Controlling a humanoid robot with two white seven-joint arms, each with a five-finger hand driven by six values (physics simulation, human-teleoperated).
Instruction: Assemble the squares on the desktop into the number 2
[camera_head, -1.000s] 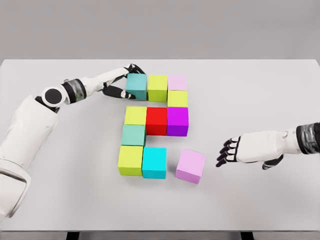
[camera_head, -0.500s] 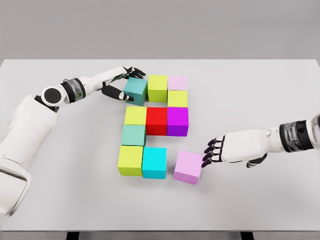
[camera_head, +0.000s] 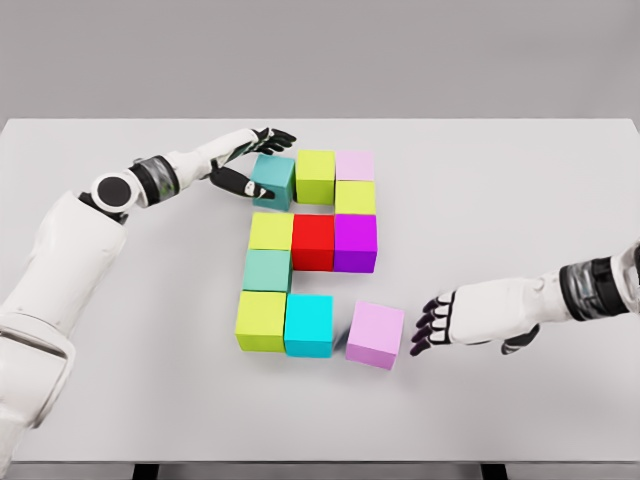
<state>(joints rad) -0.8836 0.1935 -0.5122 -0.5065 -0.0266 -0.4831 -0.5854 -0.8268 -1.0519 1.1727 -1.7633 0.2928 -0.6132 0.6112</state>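
— Where are your hands right now?

— My left robot hand (camera_head: 250, 160) is at the far left end of the top row, fingers spread and relaxed around the dark teal cube (camera_head: 272, 180); the thumb touches its left face, the other fingers reach over its far edge. I grip nothing. That cube sits slightly turned, just beside the lime-green cube (camera_head: 315, 175).

— And the right one?

— My right robot hand (camera_head: 455, 320) lies low over the pale grey counter (camera_head: 520, 200), fingers loosely extended, holding nothing. Its dark fingertips (camera_head: 420, 335) are just beside the right face of the light pink cube (camera_head: 375, 333); whether they touch it I cannot tell.

— How do the blocks lie?

— Top row: dark teal, lime-green, then a pale pink cube (camera_head: 355, 165). Below that pink one is a yellow-green cube (camera_head: 355, 197). Middle row: a yellow-green cube (camera_head: 271, 231), a red cube (camera_head: 313, 241), a magenta cube (camera_head: 355, 243), packed together. Under the left end is a sea-green cube (camera_head: 267, 270), then a lime cube (camera_head: 261, 320) with a cyan cube (camera_head: 309, 325) touching it. The light pink cube stands tilted off-line, a narrow gap apart from the cyan one.

— Any bins or trays?

— Everything rests directly on the counter.
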